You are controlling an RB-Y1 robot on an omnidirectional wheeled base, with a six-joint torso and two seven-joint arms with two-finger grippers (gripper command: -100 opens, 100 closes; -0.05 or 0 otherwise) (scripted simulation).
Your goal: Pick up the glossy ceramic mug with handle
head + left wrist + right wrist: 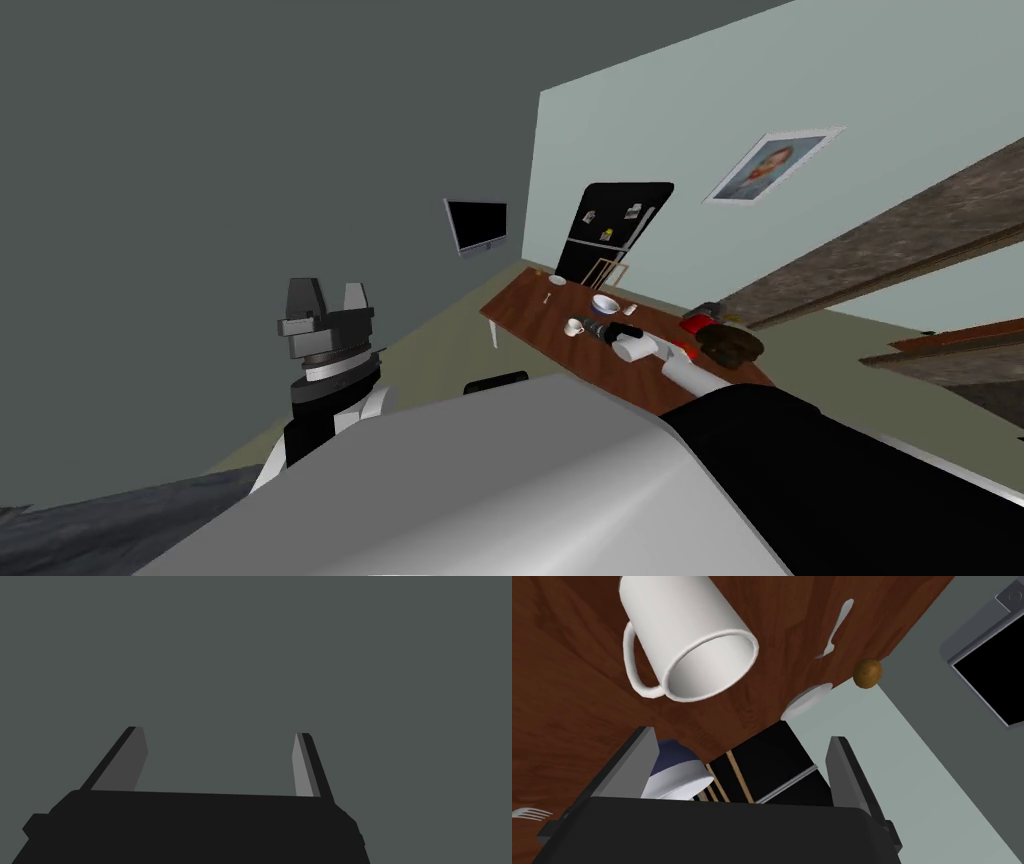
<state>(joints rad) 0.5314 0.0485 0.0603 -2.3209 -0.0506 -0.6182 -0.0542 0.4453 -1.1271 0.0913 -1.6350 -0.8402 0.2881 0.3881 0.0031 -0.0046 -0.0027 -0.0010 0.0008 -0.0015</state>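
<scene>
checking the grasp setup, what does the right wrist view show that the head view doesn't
Right wrist view adds: the right gripper with fingers open, short of the white mug, whose open mouth and handle are plain to see, plus a fork on the table edge. Head view adds: the left gripper held up away from the table, and a portrait on the wall. Both share the brown table, the blue and white bowl and the black fridge.

Kitchen — black fridge (612, 232), laid wooden table (538, 318).
</scene>
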